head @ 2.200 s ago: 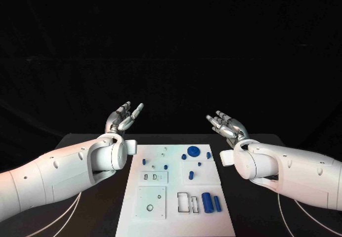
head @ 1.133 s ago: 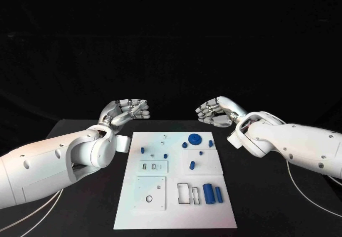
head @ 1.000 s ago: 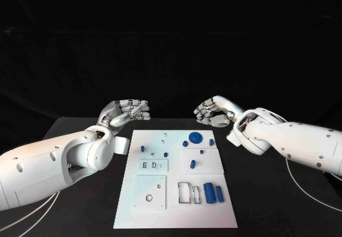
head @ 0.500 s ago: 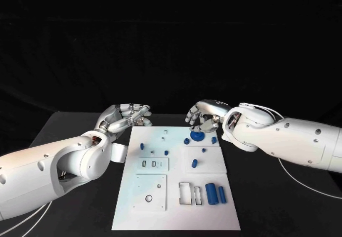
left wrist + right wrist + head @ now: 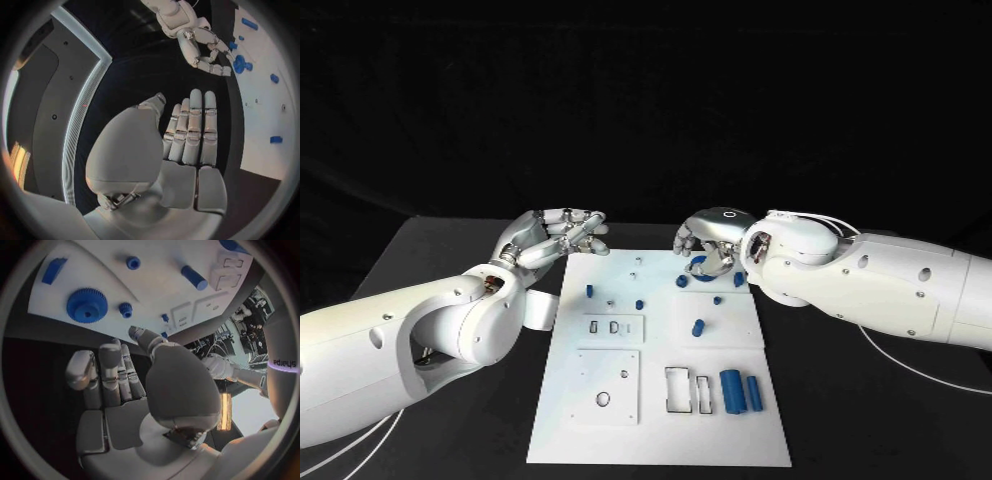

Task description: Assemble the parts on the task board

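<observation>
Since both fists closed, the empty right hand [image 5: 705, 238] has dropped over the gear [image 5: 87, 305], probably to grasp it; the left hand [image 5: 561, 234] hovers curled, empty.

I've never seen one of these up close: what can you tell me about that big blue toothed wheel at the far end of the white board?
The blue gear is a round, plastic-looking wheel with fine teeth round its rim and a raised hub with a hole in the middle. It lies flat at the far end of the task board, a smaller blue gear close beside it. The right hand hovers just above it, fingers curled, not gripping it.
</observation>
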Motion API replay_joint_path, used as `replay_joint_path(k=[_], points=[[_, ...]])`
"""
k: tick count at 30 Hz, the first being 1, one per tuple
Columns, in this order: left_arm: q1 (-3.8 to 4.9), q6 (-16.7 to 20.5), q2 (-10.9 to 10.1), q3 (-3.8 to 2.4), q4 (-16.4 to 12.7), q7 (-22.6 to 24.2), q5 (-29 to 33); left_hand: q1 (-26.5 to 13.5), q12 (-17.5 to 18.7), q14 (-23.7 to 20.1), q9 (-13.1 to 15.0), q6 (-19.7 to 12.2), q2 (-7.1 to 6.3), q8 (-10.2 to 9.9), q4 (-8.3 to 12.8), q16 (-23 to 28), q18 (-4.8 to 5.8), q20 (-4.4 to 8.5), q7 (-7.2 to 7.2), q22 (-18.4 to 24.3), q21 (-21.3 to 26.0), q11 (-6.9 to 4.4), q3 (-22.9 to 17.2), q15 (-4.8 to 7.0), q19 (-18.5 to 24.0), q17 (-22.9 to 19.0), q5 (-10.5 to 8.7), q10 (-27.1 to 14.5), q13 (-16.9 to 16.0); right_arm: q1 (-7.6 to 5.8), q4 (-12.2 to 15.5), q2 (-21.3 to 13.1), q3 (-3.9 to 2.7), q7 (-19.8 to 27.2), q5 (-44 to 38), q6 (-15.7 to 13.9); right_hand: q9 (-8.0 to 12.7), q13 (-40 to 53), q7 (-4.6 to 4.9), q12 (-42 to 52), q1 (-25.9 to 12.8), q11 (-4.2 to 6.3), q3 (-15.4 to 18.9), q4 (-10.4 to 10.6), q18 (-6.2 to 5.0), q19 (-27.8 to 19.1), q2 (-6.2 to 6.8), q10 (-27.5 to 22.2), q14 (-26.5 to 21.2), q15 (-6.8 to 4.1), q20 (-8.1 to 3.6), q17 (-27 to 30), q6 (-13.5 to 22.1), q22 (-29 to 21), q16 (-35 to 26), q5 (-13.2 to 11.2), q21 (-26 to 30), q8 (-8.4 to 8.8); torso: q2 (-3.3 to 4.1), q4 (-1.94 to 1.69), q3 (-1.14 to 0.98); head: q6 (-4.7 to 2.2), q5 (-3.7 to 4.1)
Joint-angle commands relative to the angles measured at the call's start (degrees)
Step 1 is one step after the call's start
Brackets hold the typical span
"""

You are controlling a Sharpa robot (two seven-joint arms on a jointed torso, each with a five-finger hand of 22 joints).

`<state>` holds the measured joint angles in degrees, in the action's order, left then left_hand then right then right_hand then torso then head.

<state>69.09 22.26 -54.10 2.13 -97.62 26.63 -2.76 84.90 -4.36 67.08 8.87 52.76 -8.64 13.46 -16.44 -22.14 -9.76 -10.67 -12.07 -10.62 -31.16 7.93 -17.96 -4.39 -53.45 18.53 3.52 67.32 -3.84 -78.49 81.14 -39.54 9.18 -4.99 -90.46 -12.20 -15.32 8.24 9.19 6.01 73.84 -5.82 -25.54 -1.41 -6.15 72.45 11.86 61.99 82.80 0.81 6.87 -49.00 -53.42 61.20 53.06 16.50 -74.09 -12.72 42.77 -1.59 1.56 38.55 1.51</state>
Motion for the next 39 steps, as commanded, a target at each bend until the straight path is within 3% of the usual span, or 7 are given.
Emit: replay_joint_path(k=[1, 13, 30, 33, 39], points=[[0.14, -1.00, -0.05, -0.12, -0.28, 0.16, 0.01, -0.66, 0.29, 0.08, 0.03, 0.28, -0.02, -0.16, 0.01, -0.22, -0.64, -0.01, -0.10, -0.10, -0.26, 0.15, -0.24, -0.03, -0.08, 0.11, -0.21, -0.07, -0.05, 0.27, 0.10, 0.09, 0.05, -1.28, -2.90, 3.28, -0.16, 0.07, 0.00, 0.25, -0.14, 0.01, 0.00, 0.37, 0.57, 0.60, 0.45, -0.57, 0.38, 0.02, 0.04, -0.75, 0.19, 0.76, 0.91, 0.19, -0.49, -0.41, 0.22, -0.04, -0.04, 0.09, -0.16], [0.18, -0.98, -0.25, -0.20, -0.21, 0.11, 0.36, -0.72, 0.33, 0.08, 0.03, 0.26, -0.03, -0.18, 0.03, -0.27, -0.64, -0.01, -0.10, -0.12, -0.29, 0.16, -0.26, -0.03, -0.08, 0.18, -0.21, -0.12, -0.04, 1.18, 0.16, 0.02, 0.11, -1.27, -2.81, 5.22, -0.89, 0.39, 0.11, 0.83, -0.01, -0.13, -0.08, 0.76, 1.38, 3.13, 0.16, -1.23, 1.14, 0.17, 0.17, -4.97, -0.56, 5.43, 5.71, 0.65, -3.32, -1.03, 0.24, -0.03, -0.04, 0.46, -0.08], [0.45, -0.95, -0.51, -0.26, -0.41, 0.10, 0.61, -0.78, 0.38, 0.08, 0.02, 0.23, -0.03, -0.21, 0.06, -0.32, -0.64, -0.01, -0.12, -0.13, -0.33, 0.17, -0.30, -0.04, -0.08, 0.26, -0.21, -0.18, -0.04, 1.71, -1.35, 1.33, 0.13, -1.08, -1.62, 3.28, -1.37, 0.54, 0.40, 1.42, 0.18, -0.29, -1.23, 1.46, 1.83, 4.53, -1.02, -1.14, 1.25, 0.31, 0.30, -6.90, -0.69, 8.21, 8.30, 0.53, -5.04, -1.12, 0.35, -0.11, -0.01, 0.84, -0.41], [0.50, -1.00, -0.46, -0.27, -0.43, 0.07, 0.62, -0.78, 0.38, 0.08, 0.02, 0.23, -0.03, -0.21, 0.06, -0.32, -0.64, -0.01, -0.12, -0.13, -0.33, 0.17, -0.30, -0.04, -0.08, 0.26, -0.21, -0.18, -0.04, 1.78, -1.60, 1.53, 0.13, -1.17, -1.59, 3.00, -1.41, 0.54, 0.42, 1.44, 0.17, -0.31, -1.33, 1.53, 1.74, 4.23, -1.12, -1.17, 1.11, 0.33, 0.32, -6.39, -0.72, 7.78, 7.92, 0.47, -4.81, -1.14, 0.42, -0.22, 0.03, 0.76, -0.03], [0.56, -1.02, -0.39, -0.27, -0.46, 0.05, 0.79, -0.83, 0.42, 0.04, 0.02, 0.21, 0.03, -0.25, 0.09, -0.39, -0.63, -0.01, -0.13, -0.15, -0.38, 0.18, -0.38, -0.05, -0.07, 0.38, -0.20, -0.24, -0.04, 2.07, -2.14, 2.04, 0.13, -1.35, -1.57, 3.60, -1.64, 0.59, 0.46, 1.71, 0.21, -0.33, -1.98, 1.85, 1.90, 4.72, -1.65, -0.96, 1.07, 0.37, 0.39, -7.06, -0.98, 8.78, 8.75, 0.13, -5.38, -1.28, 0.40, -0.10, -0.02, 1.14, -0.18]])
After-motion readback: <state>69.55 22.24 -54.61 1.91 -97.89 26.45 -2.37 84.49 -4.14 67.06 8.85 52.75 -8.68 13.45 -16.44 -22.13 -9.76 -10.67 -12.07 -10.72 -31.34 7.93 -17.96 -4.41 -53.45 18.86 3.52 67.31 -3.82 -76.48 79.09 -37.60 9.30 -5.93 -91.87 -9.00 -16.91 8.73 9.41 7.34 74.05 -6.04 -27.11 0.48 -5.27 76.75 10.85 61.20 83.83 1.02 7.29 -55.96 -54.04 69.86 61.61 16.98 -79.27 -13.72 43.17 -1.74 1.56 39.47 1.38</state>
